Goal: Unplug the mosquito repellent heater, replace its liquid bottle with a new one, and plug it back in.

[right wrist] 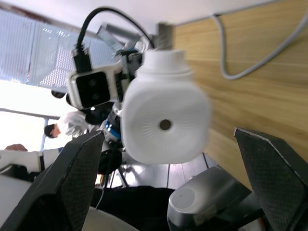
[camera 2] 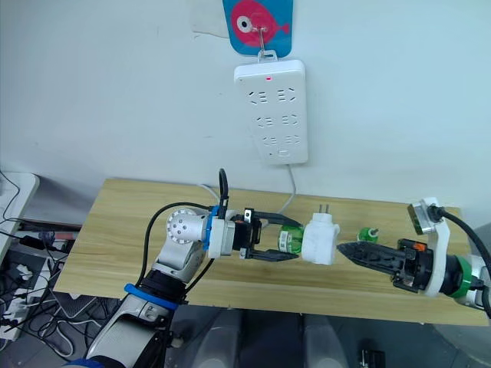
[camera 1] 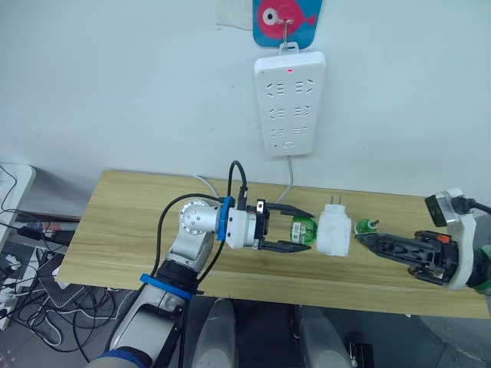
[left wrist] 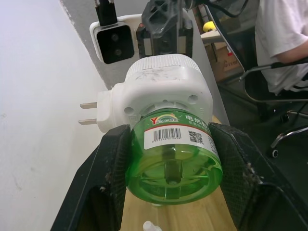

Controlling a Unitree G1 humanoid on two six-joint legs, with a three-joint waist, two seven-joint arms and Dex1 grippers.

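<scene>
Nearest, over the counter's (camera 1: 115, 245) front half: left pincer (camera 1: 285, 232) reaching across from the left, its two black fingers (left wrist: 108, 183) clamped on either side of a green liquid bottle (camera 1: 303, 229), barcode label visible in the left wrist view. Bottle seated in the base of the mosquito repellent heater (camera 1: 334, 232), the white rounded unit held clear above the wood near the counter's middle, unplugged, two metal prongs (left wrist: 89, 113) bare and pointing toward the back edge and the wall. Just beyond the heater toward the right end: right pincer (camera 1: 364, 240) aimed at the unit's rounded face with its small central hole; in the right wrist view, fingers (right wrist: 72, 178) spread wide on both sides of the heater, apart from it, touching nothing. Behind that pincer's tip, a second green bottle (camera 1: 365, 226) on the counter, close to the heater's right side. Farther back, a grey cable (camera 1: 290, 178) running from the back edge up the wall to a white power strip (camera 1: 290, 102), red light lit near its top, hanging from a hook on a blue plate with a pink fish (camera 1: 285, 21). At the far left, beyond the counter's left edge, tangled cords on the floor (camera 1: 31, 307).
</scene>
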